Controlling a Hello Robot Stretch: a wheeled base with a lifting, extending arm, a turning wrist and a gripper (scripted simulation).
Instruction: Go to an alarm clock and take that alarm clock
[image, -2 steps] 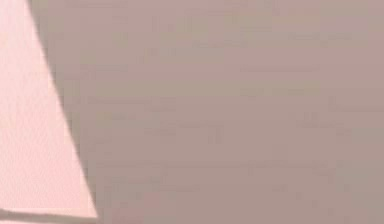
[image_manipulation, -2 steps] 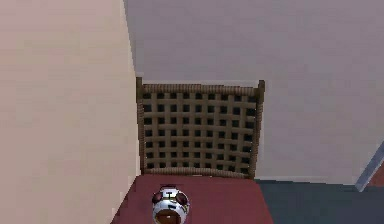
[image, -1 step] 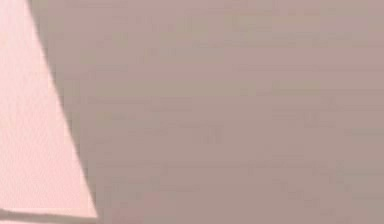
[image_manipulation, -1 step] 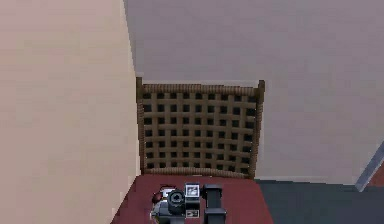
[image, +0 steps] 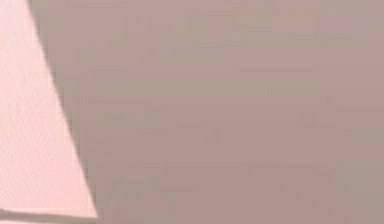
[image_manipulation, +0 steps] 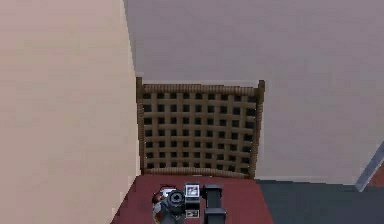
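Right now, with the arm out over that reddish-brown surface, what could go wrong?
The gripper sits at the reddish-brown surface, and I cannot tell whether it holds anything, so a lift might come up empty. The wooden lattice panel stands just beyond it; reaching farther out might strike it. The forward view shows wall, seemingly near, so driving ahead might bump it.

No readable text, label, number or sign on anything
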